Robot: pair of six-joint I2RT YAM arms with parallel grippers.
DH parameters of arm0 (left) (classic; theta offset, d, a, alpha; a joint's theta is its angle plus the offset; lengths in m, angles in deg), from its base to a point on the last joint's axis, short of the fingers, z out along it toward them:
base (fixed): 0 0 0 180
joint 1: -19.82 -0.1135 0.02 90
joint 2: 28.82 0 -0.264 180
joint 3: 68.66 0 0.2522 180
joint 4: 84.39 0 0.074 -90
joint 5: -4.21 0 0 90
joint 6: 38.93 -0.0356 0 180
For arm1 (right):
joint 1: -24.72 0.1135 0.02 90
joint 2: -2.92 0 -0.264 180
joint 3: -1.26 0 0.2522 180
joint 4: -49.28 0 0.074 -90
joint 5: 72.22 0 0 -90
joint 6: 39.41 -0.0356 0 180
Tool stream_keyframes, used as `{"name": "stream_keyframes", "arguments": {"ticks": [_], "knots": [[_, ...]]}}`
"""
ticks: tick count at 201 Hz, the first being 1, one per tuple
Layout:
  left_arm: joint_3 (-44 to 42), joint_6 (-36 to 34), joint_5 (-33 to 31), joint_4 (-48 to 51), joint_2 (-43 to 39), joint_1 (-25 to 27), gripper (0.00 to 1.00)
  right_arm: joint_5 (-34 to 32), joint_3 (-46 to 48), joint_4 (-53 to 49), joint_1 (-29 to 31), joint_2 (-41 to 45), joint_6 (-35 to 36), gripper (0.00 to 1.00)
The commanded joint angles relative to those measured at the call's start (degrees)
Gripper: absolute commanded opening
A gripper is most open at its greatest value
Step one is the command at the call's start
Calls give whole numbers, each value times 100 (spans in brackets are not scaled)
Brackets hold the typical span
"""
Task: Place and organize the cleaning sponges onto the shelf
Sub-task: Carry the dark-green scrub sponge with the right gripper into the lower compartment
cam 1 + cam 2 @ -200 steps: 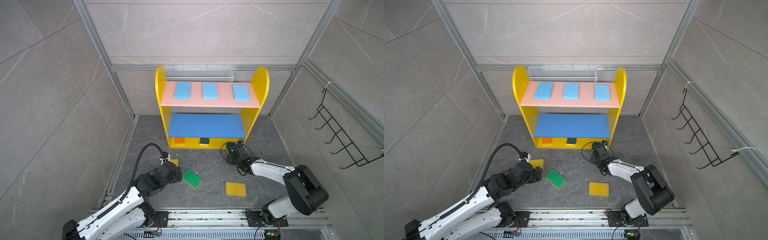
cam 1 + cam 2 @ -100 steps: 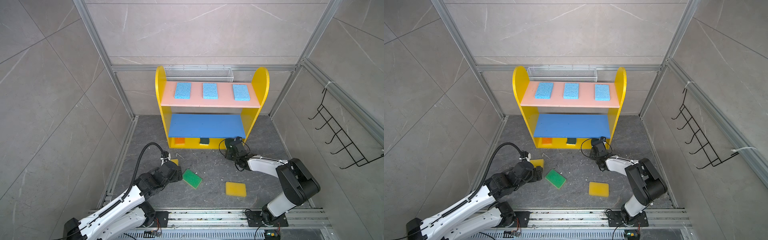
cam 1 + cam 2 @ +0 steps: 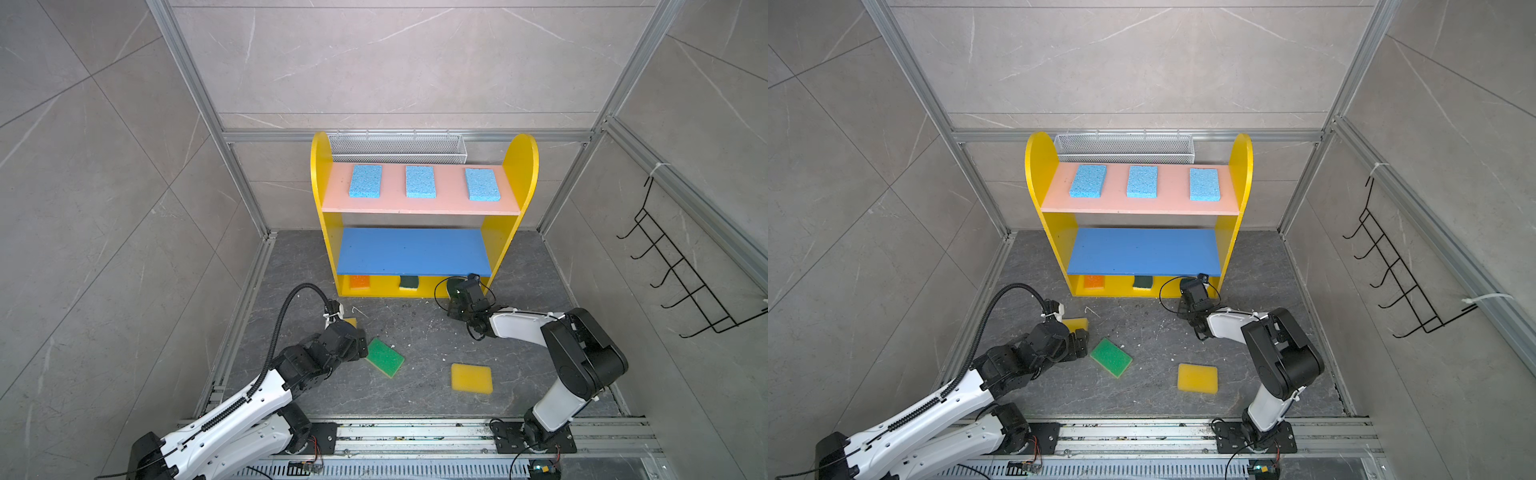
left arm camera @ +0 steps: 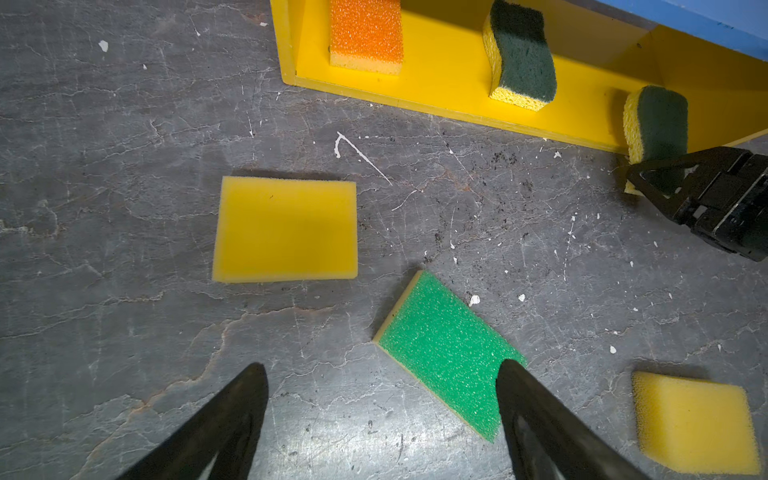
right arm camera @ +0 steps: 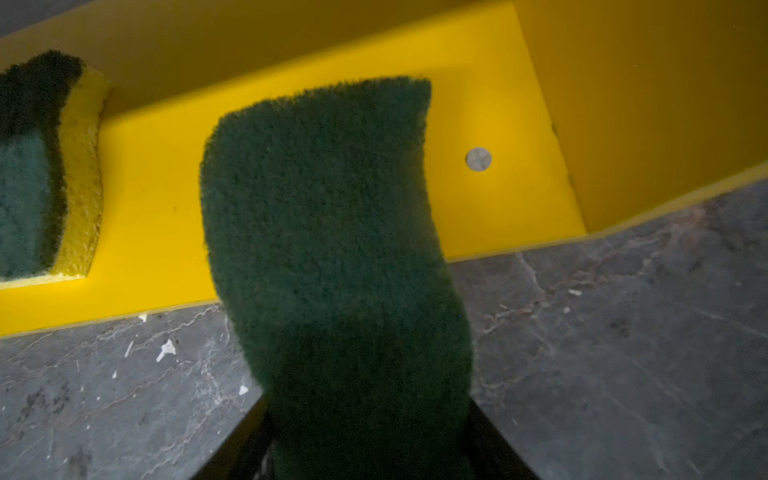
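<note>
Gray floor [image 3: 415, 332], and we've got the right gripper [image 3: 456, 287] clamped on a dark scourer [image 5: 332, 228] at the shelf [image 3: 513, 249] bottom, left gripper [image 4: 382, 368] spread wide by the green sponge [image 4: 444, 349].

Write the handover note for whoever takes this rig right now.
Right claw: shut on a dark-green scourer, its front end over the right end of the shelf's bottom board; not released.
Left claw: open, holding nothing, above the floor by the bright green sponge.
Done: three light blue sponges on the pink top board; orange sponge and second scourer on the bottom board.
Left: release the scourer; shelve the green sponge and two yellow sponges. The blue middle board shows none.
</note>
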Motion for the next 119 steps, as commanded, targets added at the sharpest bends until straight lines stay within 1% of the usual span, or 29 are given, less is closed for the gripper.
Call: {"name": "stream_keyframes", "arguments": {"ticks": [1, 65, 92, 119], "knots": [[-71, -85, -143, -201, -11, -24, 88, -78, 13, 754, -60, 60, 32, 59], [-131, -87, -165, -234, -45, -22, 88, -125, 843, 1353, -60, 681, 191, 59], [-236, -52, -168, -296, -131, -17, 88, -175, 752, 1205, -59, 773, 421, 59], [-282, -49, -182, -294, -147, -17, 88, -261, 689, 1330, -59, 714, 407, 59]]}}
